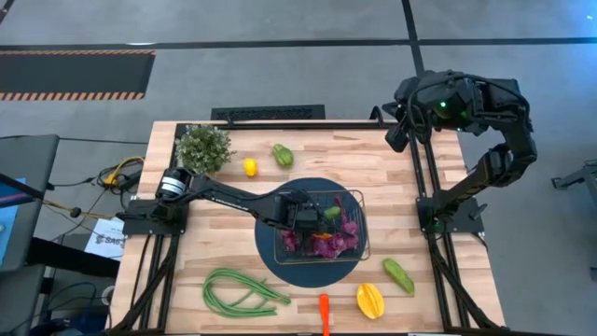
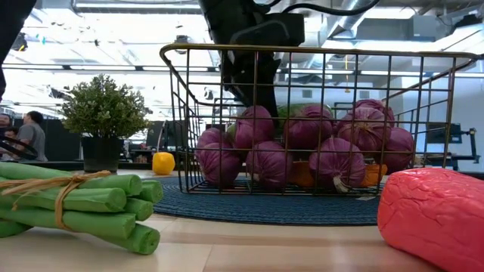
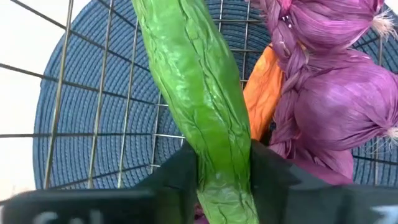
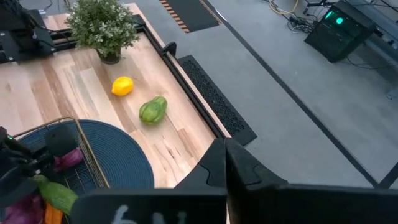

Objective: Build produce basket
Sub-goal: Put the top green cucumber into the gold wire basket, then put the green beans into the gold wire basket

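Closest to the low camera I see a bundle of long green beans (image 2: 76, 204) tied with twine and a red-pink lumpy piece (image 2: 435, 219) on the wood table (image 1: 420, 187). In the high view the beans (image 1: 241, 291) lie at the front edge, with an orange carrot (image 1: 324, 313), a yellow pepper (image 1: 370, 301) and a green piece (image 1: 398, 275) further along.

Mid-table, the wire basket (image 2: 318, 53) sits on the dark blue mat (image 1: 280, 261), holding purple onion-like bulbs (image 2: 310, 147) and something orange. My left gripper (image 1: 312, 215) is down inside the basket, its fingers (image 3: 180, 180) clamped around a long green cucumber (image 3: 199, 99), which points out over the basket floor beside the bulbs.

Farther back: a small yellow fruit (image 1: 250, 167), a green pepper (image 1: 282, 155), a leafy potted plant (image 1: 203, 147).

My right gripper (image 4: 225, 165) is parked beyond the far right corner, fingers closed, empty.
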Robot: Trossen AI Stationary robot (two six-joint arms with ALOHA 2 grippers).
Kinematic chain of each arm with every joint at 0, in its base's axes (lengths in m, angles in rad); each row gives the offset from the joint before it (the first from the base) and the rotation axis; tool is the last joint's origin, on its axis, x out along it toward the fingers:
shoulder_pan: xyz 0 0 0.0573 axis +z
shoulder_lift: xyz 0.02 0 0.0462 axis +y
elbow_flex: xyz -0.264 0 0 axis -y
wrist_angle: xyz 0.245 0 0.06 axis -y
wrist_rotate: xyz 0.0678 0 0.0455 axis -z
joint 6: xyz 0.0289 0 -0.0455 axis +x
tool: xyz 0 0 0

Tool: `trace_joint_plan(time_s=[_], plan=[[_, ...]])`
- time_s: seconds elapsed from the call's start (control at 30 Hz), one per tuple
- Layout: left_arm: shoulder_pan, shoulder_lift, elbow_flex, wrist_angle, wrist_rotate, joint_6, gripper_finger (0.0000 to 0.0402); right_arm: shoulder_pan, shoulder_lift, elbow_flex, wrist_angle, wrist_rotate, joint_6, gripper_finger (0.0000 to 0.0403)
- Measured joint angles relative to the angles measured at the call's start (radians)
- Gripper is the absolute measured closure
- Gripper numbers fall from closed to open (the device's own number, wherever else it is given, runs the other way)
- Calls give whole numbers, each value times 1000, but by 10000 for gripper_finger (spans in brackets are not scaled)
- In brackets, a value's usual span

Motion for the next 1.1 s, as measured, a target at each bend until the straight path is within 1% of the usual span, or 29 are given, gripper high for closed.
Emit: trace_joint_plan(time_s=[0.1, 0.17, 0.23, 0.3, 0.43, 0.5, 0.6, 0.7, 0.8, 0.9, 1.1], plan=[[0, 0, 0, -10, 0, -12, 227, 0, 0, 0, 0, 0, 0, 396], [0, 0, 0, -14, 1, -29, 190, 0, 0, 0, 0, 0, 0, 396], [0, 0, 0, -19, -2, -44, 168, 0, 0, 0, 0, 0, 0, 395], [0, 0, 15, -49, -14, -51, 159, 0, 0, 0, 0, 0, 0, 395], [-2, -1, 102, -101, -43, -45, 164, 0, 0, 0, 0, 0, 0, 395], [-5, -2, 172, -171, -58, -44, 173, 0, 0, 0, 0, 0, 0, 395], [-21, -4, 301, -323, -114, -42, 187, 0, 0, 0, 0, 0, 0, 395], [-52, -4, 418, -520, -154, -58, 198, 0, 0, 0, 0, 0, 0, 395], [-100, -7, 504, -705, -190, -123, 204, 0, 0, 0, 0, 0, 0, 395], [-164, -8, 550, -833, -225, -223, 205, 0, 0, 0, 0, 0, 1, 395], [-297, -37, 520, -826, -234, -302, 205, -1, 0, 0, 0, -4, 41, 389]])
